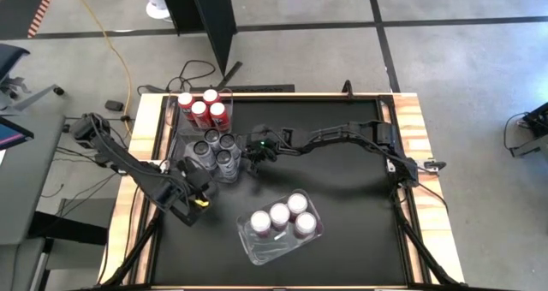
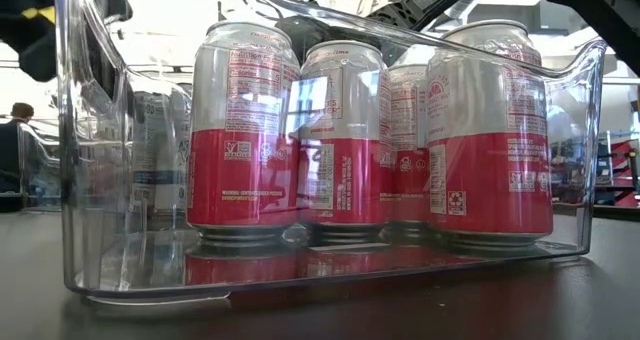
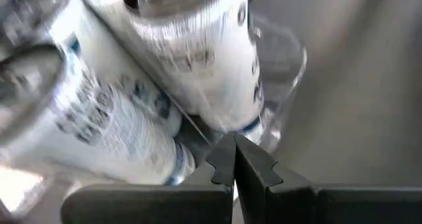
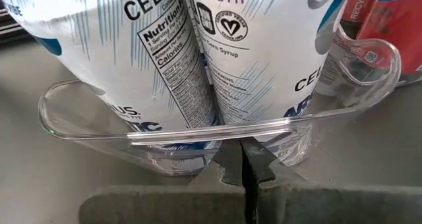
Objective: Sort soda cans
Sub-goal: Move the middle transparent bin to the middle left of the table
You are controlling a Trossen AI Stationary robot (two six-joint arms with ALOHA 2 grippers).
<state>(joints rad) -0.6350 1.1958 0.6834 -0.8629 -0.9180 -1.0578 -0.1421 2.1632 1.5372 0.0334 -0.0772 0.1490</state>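
Black matte tabletop (image 1: pixel 342 197) edged in pale wood, grey concrete floor around it. Three clear tubs on it: red cans (image 1: pixel 204 108) in the far tub (image 1: pixel 229 94), white-and-blue cans (image 1: pixel 216 149) in the middle tub (image 1: pixel 192 144), white-and-red cans (image 1: pixel 281 216) in the near tub (image 1: pixel 257 252), four apiece, so sorting judged near done, possibly only tub alignment left. Left gripper (image 3: pixel 234 159) pressed together, empty, tip just beside the middle tub's wall; right gripper (image 4: pixel 244 157) likewise pinched closed on nothing, tip at the opposite rim. Best to nudge low on the tub wall, slowly and from both sides evenly, since tall thin aluminium cylinders tip easily and smooth plastic slides readily on the mat. Glossy printed shells, silver lids, rounded transparent rims with scooped handles.
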